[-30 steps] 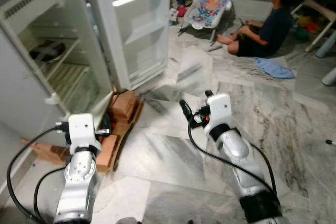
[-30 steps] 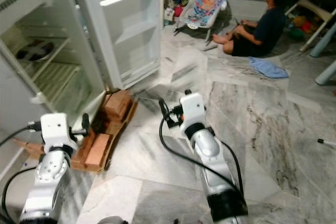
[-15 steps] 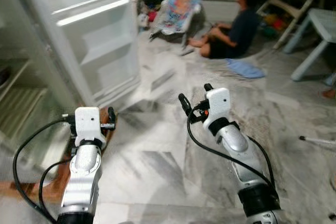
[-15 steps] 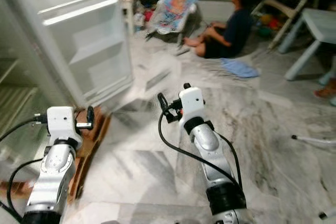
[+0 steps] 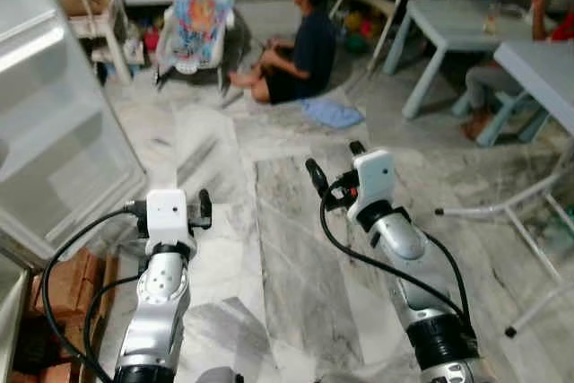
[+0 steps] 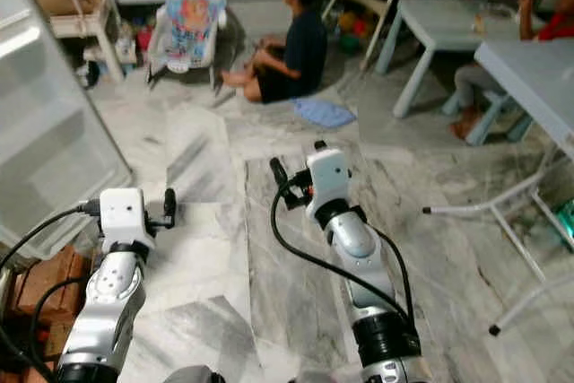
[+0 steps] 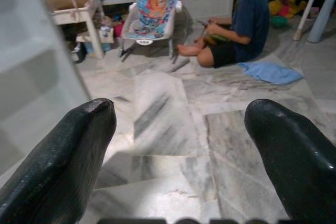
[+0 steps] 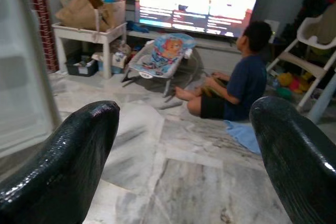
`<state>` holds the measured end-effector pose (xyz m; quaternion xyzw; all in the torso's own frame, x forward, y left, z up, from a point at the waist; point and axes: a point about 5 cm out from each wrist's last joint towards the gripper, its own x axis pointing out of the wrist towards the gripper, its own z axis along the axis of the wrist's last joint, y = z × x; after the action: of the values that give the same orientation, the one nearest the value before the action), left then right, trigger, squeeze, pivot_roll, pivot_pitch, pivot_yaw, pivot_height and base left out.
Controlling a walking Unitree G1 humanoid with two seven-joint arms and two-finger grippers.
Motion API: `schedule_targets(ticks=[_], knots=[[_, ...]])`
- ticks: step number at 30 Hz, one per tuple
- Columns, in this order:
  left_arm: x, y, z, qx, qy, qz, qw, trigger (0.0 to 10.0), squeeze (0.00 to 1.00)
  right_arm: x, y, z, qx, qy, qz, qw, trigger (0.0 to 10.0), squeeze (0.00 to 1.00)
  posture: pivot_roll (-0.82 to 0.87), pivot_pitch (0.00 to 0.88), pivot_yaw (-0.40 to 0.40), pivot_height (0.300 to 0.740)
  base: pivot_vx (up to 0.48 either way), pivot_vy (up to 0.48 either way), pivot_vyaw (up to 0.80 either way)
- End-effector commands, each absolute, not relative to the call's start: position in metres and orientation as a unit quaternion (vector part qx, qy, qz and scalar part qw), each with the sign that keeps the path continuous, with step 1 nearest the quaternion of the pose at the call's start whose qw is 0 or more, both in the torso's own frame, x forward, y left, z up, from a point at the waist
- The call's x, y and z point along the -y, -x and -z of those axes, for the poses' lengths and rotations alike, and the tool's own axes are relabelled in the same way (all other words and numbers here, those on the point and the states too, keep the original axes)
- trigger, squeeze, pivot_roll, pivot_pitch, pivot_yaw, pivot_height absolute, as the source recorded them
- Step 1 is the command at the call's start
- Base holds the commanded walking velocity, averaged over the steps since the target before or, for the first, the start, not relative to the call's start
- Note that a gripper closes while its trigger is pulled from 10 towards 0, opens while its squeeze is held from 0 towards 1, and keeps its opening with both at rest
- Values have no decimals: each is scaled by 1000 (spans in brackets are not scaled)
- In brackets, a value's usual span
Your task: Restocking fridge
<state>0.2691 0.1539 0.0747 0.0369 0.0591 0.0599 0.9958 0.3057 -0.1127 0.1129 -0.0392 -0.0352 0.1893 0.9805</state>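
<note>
The camera swung to the robot's right: the fridge interior slid out of view, leaving its open door (image 5: 54, 123) at the left edge (the bricks (image 5: 63, 280) beneath it too), while a pale blue table (image 5: 453, 29) came in at the right.

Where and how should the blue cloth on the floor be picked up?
Pinch a raised fold of the blue cloth from straight above: it lies crumpled and low on the floor, leaving no edge to grip from the side.

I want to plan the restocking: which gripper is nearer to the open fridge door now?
Left. The left gripper hangs just beside the fridge door; the right gripper is farther away, over the marble floor.
</note>
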Motion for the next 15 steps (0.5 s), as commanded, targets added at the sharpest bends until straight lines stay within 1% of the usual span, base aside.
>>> schedule_targets(ticks=[1,3,6,14,15], knots=[[-152,-269,-71,-66,-31,-63,995,10000,0,119,-303,-112,37,38,-183,982,10000,0,-42,58,-11,740,442,0,0],[-153,-269,-70,-66,-32,-63,995,10000,0,119,-301,-110,35,53,-192,979,10000,0,-47,54,-11,740,442,0,0],[-154,-270,-69,-70,-31,-66,995,10000,0,116,-297,-108,40,52,-203,977,10000,0,-52,48,-8,740,439,0,662],[-155,-272,-69,-70,-37,-59,995,10000,0,116,-297,-106,35,51,-191,980,10000,0,-50,48,-1,740,436,0,680],[-156,-273,-69,-69,-38,-59,995,10000,0,117,-299,-106,33,50,-184,981,10000,0,-50,48,1,740,435,0,0]])
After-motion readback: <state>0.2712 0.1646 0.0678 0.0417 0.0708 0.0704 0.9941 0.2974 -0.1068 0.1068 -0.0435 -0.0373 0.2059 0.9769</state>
